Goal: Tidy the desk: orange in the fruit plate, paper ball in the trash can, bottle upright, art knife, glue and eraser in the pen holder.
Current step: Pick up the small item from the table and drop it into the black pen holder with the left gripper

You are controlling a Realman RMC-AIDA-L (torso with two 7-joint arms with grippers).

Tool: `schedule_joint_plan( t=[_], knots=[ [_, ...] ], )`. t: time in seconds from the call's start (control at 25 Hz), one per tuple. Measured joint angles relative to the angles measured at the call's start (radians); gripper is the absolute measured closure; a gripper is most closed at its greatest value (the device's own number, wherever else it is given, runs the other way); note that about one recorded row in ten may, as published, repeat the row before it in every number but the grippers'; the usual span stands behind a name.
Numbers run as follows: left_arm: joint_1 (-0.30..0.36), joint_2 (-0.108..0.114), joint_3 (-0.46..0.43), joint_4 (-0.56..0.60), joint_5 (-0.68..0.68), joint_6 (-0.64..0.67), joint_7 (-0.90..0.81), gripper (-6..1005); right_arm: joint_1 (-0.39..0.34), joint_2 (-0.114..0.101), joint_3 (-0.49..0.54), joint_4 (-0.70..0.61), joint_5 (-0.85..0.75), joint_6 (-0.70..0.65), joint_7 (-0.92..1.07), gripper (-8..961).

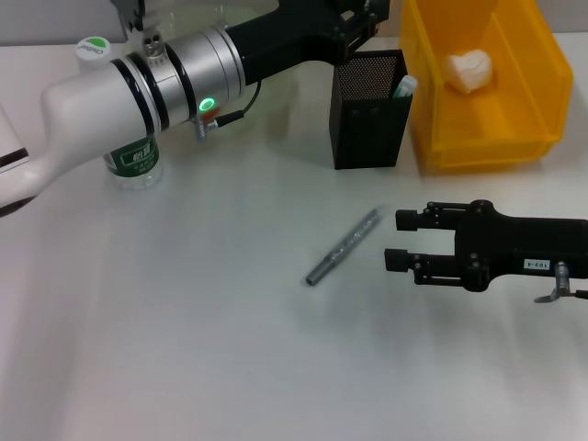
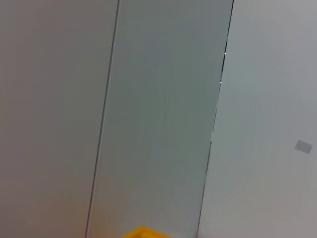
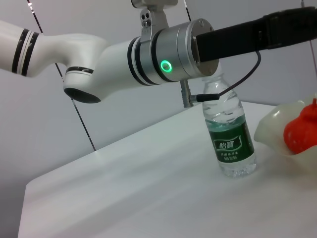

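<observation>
The clear plastic bottle (image 1: 134,165) stands upright at the left; the left gripper (image 1: 363,23) reaches over the black mesh pen holder (image 1: 369,110) — grip hidden, cannot tell. The slim metal art knife (image 1: 343,247) lies flat on the desk (image 1: 184,322), right gripper (image 1: 397,241) spread wide just beside it — likely lining up a pick

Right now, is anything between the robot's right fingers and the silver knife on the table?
No. Only bare table lies between the open right gripper and the art knife. The pen holder stands farther back, out of the way.
</observation>
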Motion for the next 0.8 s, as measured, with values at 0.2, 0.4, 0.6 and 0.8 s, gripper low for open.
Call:
schedule_joint_plan(
  t=[0.2,0.4,0.6,0.8],
  knots=[
    [0.0,0.0,0.0,0.0,0.001,0.001,0.0,734,0.001,0.003,0.0,-0.001,0.0,0.0,0.0,313],
    [-0.001,0.0,0.0,0.0,0.002,0.001,-0.003,734,0.0,0.004,0.0,-0.001,0.0,0.0,0.0,314],
    [-0.001,0.0,0.0,0.0,0.002,0.001,-0.016,719,0.0,0.004,0.0,-0.002,0.0,0.0,0.0,316],
    [0.001,0.0,0.0,0.002,0.002,0.001,-0.03,641,0.0,0.004,0.0,-0.003,0.0,0.0,0.0,317]
  ],
)
